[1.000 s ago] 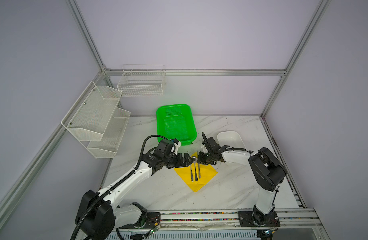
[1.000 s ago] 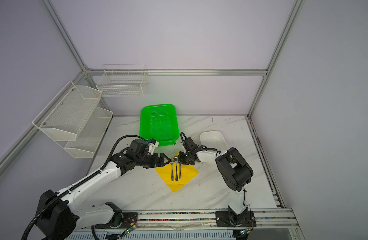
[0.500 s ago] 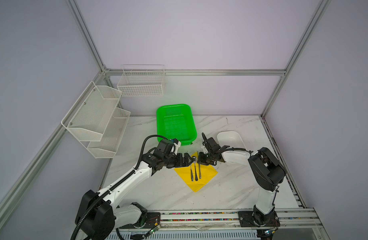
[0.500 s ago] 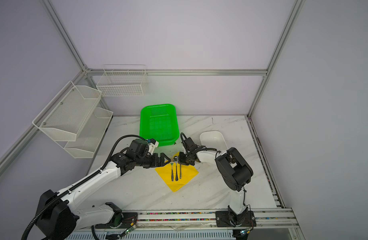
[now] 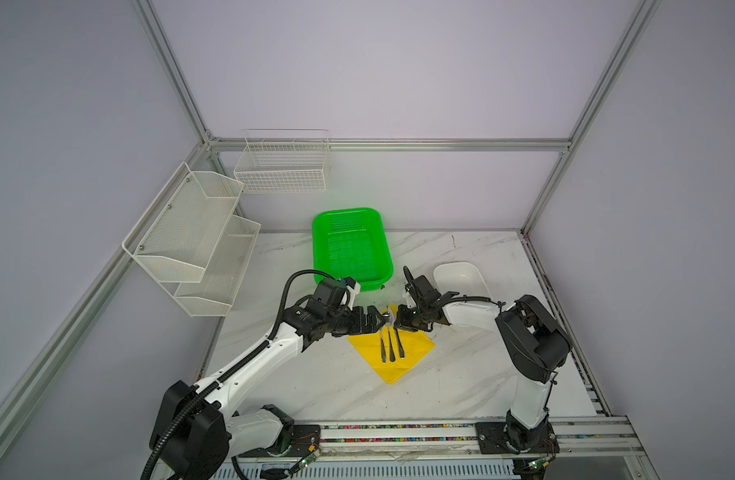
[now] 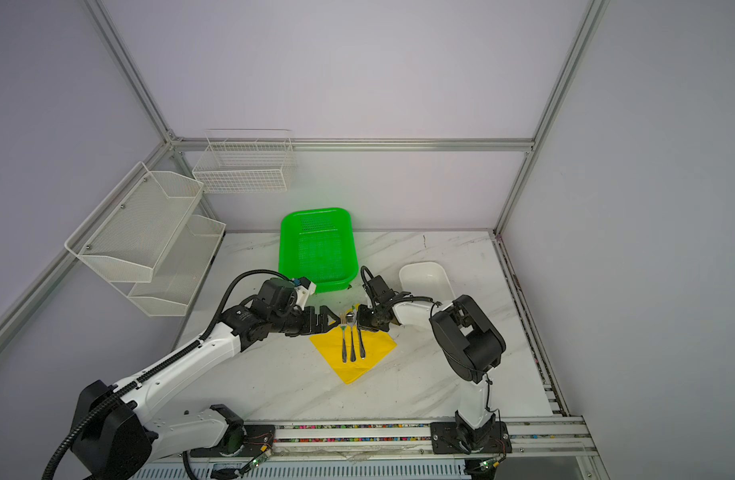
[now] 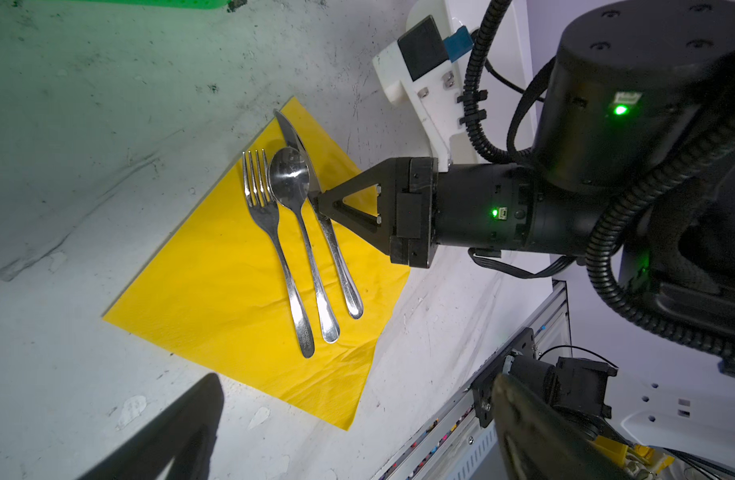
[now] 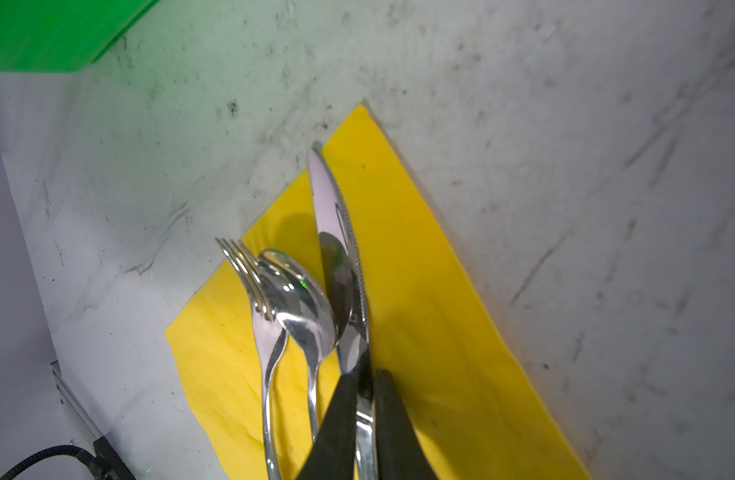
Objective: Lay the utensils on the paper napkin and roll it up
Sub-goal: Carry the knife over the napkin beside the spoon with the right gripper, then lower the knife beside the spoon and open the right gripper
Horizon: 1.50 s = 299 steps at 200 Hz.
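**Cutlery laid, thin paper to roll next**

We see the marble tabletop [image 5: 461,374] carrying the paper napkin [image 5: 415,347], a yellow diamond just in front of the green basket [image 5: 349,249]. We judge the sheet light, limp and easy to tear, so a shallow pinch at a side corner looks the place to take it. The utensils [image 7: 309,249] lie side by side on it: fork [image 7: 274,232], spoon [image 7: 289,174], knife [image 7: 290,133]. They look stiff, slick and heavy enough to pin the paper, and we expect they could slide once an edge lifts.

The left claw [image 6: 330,319] stands spread wide and empty, near the fork. The right claw [image 8: 366,374] straddles the knife's neck with its jaws almost together; we cannot tell whether it pinches.

Both top views give the arms' layout but show the cutlery small. The left wrist view shows all three handles and the napkin's creases. Only the right wrist view shows the spoon bowl overlapping the fork tines and lying against the blade.
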Motion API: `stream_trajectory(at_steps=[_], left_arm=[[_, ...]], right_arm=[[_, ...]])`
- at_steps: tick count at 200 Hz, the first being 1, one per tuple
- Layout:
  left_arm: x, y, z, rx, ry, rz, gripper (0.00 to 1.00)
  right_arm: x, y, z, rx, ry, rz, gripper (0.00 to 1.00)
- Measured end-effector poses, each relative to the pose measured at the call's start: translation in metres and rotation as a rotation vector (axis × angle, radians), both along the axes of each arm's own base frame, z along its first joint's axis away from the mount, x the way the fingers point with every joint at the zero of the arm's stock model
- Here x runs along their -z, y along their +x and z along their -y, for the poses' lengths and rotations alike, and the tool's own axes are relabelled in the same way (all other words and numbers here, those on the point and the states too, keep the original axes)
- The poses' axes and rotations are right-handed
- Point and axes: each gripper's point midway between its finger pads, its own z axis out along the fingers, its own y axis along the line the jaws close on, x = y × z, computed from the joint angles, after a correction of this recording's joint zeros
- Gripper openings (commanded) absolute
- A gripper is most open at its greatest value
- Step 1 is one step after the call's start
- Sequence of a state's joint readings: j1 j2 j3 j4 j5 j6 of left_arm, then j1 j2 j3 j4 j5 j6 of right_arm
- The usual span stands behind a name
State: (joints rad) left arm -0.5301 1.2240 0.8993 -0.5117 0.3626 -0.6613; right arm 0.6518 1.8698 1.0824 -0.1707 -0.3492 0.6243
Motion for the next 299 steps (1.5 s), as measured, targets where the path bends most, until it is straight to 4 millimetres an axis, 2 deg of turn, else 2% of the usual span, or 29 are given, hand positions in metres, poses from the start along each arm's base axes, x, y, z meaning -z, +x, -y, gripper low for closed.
stream_trajectory(at_steps=[38, 73, 141, 198, 229, 299], left_arm=[[-0.001, -0.001, -0.001, -0.001, 0.000, 0.001, 1.00], [-0.008, 0.000, -0.005, -0.022, 0.005, 0.030, 1.00], [-0.021, 0.006, -0.025, -0.124, 0.048, 0.094, 1.00], [-0.026, 0.007, -0.029, -0.147, 0.049, 0.115, 1.00], [-0.028, 0.007, -0.030, -0.151, 0.049, 0.123, 1.00], [-0.030, 0.007, -0.031, -0.156, 0.048, 0.130, 1.00]], right_arm=[[0.000, 0.001, 0.003, 0.024, -0.020, 0.007, 0.18], [-0.005, -0.006, 0.012, 0.031, -0.116, 0.025, 0.23], [-0.028, -0.018, -0.008, -0.027, -0.254, 0.109, 0.24], [-0.008, -0.027, -0.002, -0.040, -0.349, 0.078, 0.24], [0.002, -0.029, 0.001, -0.040, -0.373, 0.057, 0.20], [0.003, -0.028, 0.000, 0.005, -0.365, 0.035, 0.16]])
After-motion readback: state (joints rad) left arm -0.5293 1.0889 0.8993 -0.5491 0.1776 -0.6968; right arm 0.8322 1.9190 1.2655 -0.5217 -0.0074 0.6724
